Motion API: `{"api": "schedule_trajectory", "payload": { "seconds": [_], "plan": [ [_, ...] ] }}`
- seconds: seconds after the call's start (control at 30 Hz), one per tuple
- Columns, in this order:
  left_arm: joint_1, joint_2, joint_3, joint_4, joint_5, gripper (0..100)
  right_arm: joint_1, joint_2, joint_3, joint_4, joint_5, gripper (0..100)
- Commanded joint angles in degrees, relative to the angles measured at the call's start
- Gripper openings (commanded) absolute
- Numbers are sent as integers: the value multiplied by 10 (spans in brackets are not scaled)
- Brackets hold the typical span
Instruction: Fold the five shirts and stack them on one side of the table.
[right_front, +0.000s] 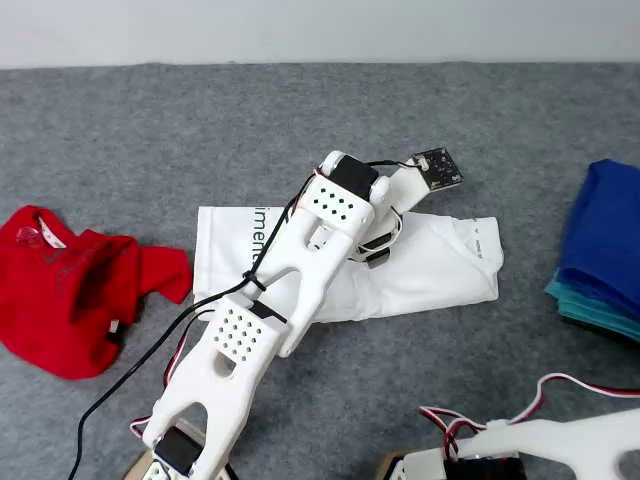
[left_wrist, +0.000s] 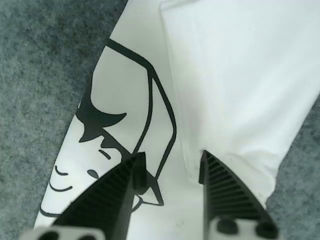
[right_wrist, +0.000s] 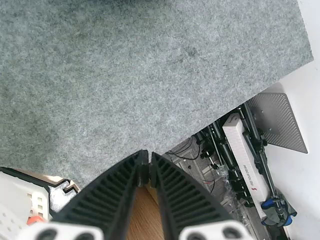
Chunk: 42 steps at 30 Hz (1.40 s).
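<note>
Left jaws stand spread above the white shirt (left_wrist: 225, 75), a folded edge between them (black line drawing (left_wrist: 95, 122) beside one); right jaws are pressed together, empty, above the grey worktop (right_wrist: 125, 75). The red shirt (right_front: 60, 290) lies well apart

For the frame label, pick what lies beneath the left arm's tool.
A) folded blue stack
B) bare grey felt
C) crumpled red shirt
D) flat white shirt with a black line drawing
D: the left wrist view shows the open left tool over the flat white shirt with a black line drawing.
</note>
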Motion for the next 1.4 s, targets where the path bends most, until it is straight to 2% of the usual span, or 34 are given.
{"api": "schedule_trajectory", "payload": {
  "seconds": [0.0,0.13,0.3,0.43,0.57,0.73,0.97,1.37],
  "plan": [
    [-11,-76,-5,18,12,175,4,-11,-2,23,3,10],
    [-62,-152,58,18,59,137,3,-11,-2,23,3,10],
    [-191,-244,185,18,133,100,0,-11,-2,23,2,10],
    [-286,-307,291,18,169,182,0,-11,-2,23,2,10],
    [-339,-326,356,14,172,221,0,-11,-2,23,1,10],
    [-361,-302,412,-18,171,222,4,-11,13,23,1,10],
    [-360,-215,414,-74,173,222,13,-11,17,23,2,10],
    [-360,-118,376,-85,186,194,9,-74,19,22,4,10]
  ]
}}
